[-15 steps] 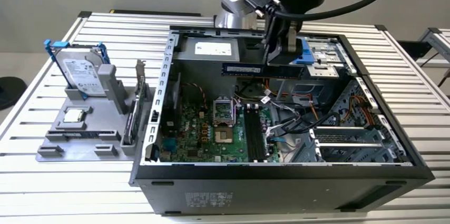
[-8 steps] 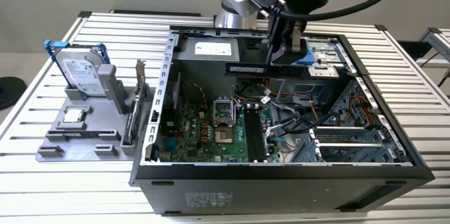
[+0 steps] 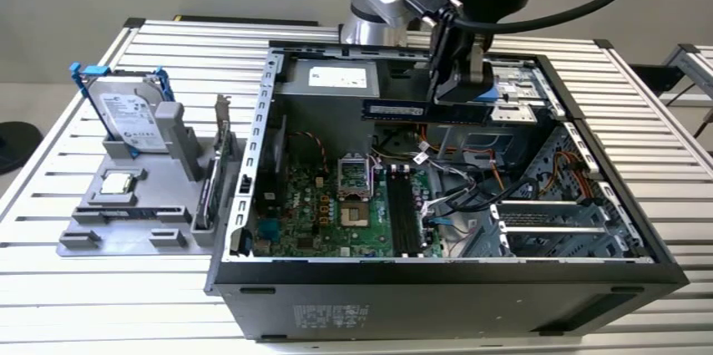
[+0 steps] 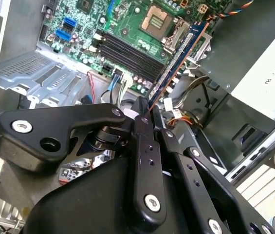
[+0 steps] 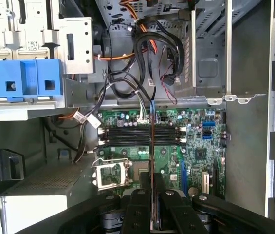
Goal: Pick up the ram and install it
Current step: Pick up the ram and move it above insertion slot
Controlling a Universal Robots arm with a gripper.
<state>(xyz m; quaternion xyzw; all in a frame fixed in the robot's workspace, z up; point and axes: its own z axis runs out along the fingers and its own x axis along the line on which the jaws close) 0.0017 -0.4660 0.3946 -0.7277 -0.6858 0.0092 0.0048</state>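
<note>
Tool: gripper [image 3: 459, 100] closed narrow on the ram [image 3: 396, 110], fingers pressed on its two flat faces near the middle; the stick juts out free on both sides.
Ram, place: in the air above the memory slots [image 3: 403, 209], not touching them, inside the open top of the computer case [image 3: 446, 288].
Ram, lie: on edge, its length crosswise to the memory slots in the exterior view. The first wrist view shows it as a thin line [image 5: 152, 146] crossing over the memory slots [image 5: 142, 135].
Slots: all look vacant, latches pale at the ends.
Handling (judgement): light, stiff, thin. Likely fragile at the contact edge and the chips; smooth faces could slip. Best taken by the flat faces or short ends, clear of the contacts. Held near the middle, it may tilt under seating force.
Writing: small pale marks on the ram, unreadable. White sticker [image 3: 337, 77] beyond the memory slots carries print too fine to make out.
</note>
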